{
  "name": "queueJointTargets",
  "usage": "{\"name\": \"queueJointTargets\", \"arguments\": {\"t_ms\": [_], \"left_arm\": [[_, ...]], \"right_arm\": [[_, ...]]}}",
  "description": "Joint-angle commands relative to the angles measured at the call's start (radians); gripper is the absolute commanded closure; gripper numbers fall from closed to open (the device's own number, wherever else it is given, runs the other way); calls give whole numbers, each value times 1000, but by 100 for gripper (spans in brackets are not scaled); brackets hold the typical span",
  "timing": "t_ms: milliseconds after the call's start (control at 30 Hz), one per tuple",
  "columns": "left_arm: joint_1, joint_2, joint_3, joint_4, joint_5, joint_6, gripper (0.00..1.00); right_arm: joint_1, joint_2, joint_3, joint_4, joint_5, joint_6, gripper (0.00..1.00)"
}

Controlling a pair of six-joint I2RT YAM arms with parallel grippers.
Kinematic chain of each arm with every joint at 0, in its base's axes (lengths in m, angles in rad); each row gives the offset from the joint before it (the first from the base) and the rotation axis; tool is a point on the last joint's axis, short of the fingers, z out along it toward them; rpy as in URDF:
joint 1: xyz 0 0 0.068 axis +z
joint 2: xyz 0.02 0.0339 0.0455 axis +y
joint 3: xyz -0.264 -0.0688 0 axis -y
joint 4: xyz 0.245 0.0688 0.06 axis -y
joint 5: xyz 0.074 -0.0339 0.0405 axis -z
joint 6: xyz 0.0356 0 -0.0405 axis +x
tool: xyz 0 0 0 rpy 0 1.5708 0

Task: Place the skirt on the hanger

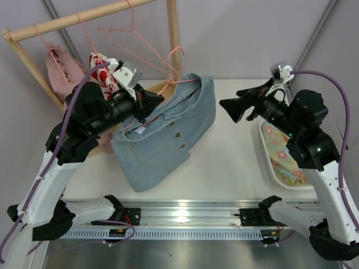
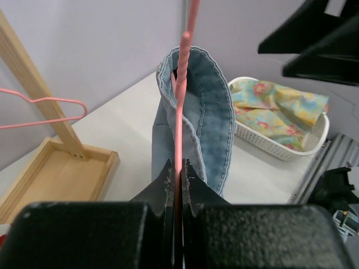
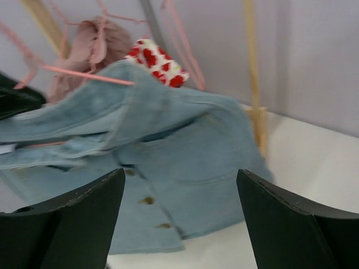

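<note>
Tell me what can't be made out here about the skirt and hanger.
- Top view: the skirt covers most of the hanger, so how far it is threaded is hidden.
- Left wrist view: the left gripper, shut on the hanger, blocks its near end.
- Right wrist view: blur smears the skirt's buttons beyond the open right gripper.
- Top view: the right arm hides part of the basket.

The denim skirt hangs from the hanger above a white surface; a white basket of floral cloth at right; a wooden rack base at left.
</note>
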Motion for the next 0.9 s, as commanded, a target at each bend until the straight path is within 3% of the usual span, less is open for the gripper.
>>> {"name": "queueJointTargets", "arguments": {"t_ms": [0, 100, 400, 600, 633, 700, 833, 867], "left_arm": [[6, 6, 11, 110, -69, 19, 100], [6, 4, -10, 123, -80, 20, 100], [6, -25, -59, 146, -37, 5, 100], [6, -37, -102, 157, -7, -1, 100], [6, -43, -107, 159, -5, -1, 100], [6, -48, -114, 166, 3, -4, 100], [6, -65, -125, 174, -4, -4, 100], [6, -72, -128, 180, -4, -7, 100]], "right_arm": [[184, 63, 51, -60, 161, 61, 13], [298, 132, 108, -103, 306, 76, 14], [410, 261, 232, -97, 533, 73, 26], [455, 387, 377, -135, 660, 9, 41], [455, 399, 389, -146, 694, 6, 51], [455, 427, 415, -152, 717, -9, 62], [450, 471, 464, -184, 798, -38, 100], [446, 490, 475, -192, 806, -49, 100]]}}
